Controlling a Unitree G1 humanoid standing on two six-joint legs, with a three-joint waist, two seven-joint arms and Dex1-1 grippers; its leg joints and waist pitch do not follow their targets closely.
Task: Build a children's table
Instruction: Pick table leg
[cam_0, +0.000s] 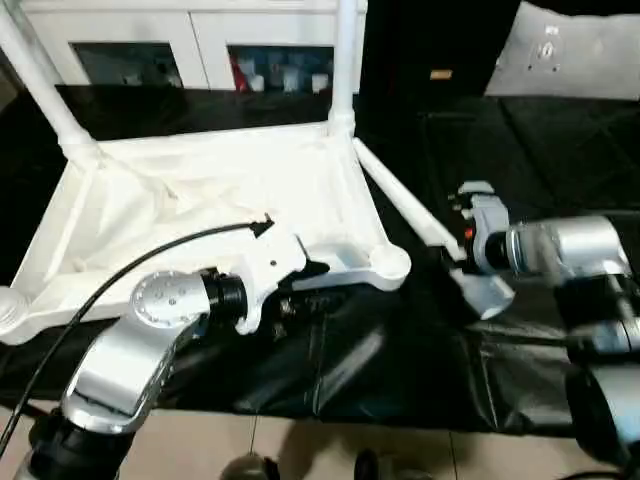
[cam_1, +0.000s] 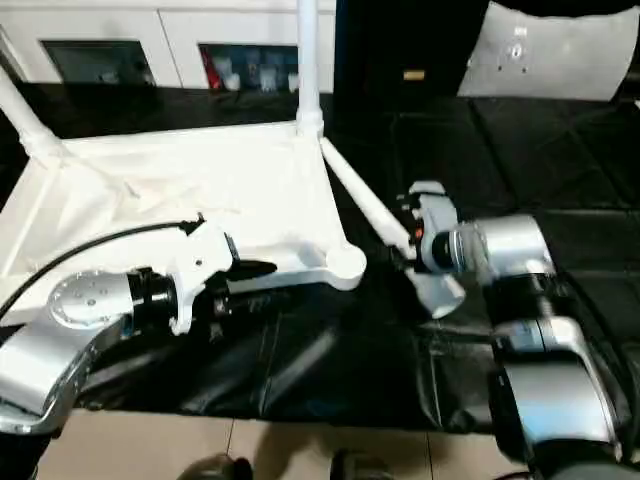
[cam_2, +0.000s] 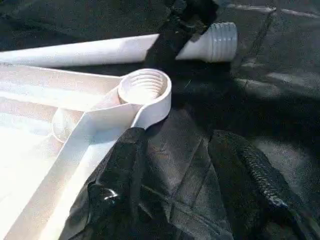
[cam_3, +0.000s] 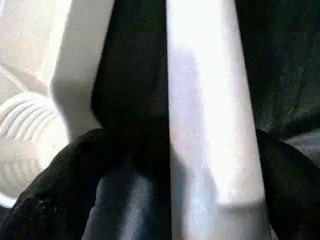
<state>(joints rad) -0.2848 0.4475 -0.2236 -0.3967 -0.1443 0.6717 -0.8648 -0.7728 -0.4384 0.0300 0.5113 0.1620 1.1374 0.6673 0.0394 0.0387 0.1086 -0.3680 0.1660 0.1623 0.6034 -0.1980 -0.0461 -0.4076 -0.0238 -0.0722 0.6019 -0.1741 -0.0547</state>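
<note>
The white tabletop (cam_0: 200, 200) lies ribbed side up on a black mat. Two white legs stand upright in its far corner sockets, one on the left (cam_0: 40, 80) and one on the right (cam_0: 345, 60). The near right socket (cam_2: 145, 90) is bare, its thread showing. My left gripper (cam_0: 305, 285) hovers open just in front of that corner, fingers (cam_2: 120, 180) spread over the mat. A third leg (cam_0: 400, 200) lies on the mat right of the tabletop. My right gripper (cam_0: 455, 250) is open around this leg near its threaded end (cam_2: 220, 40), one finger on each side.
The black mat (cam_0: 400, 370) covers the floor under the work, with pale tiles along its near edge. A white cabinet with glass doors (cam_0: 200, 50) stands behind. A grey sheet (cam_0: 570, 50) lies at the back right. A black cable (cam_0: 150, 250) arcs over my left forearm.
</note>
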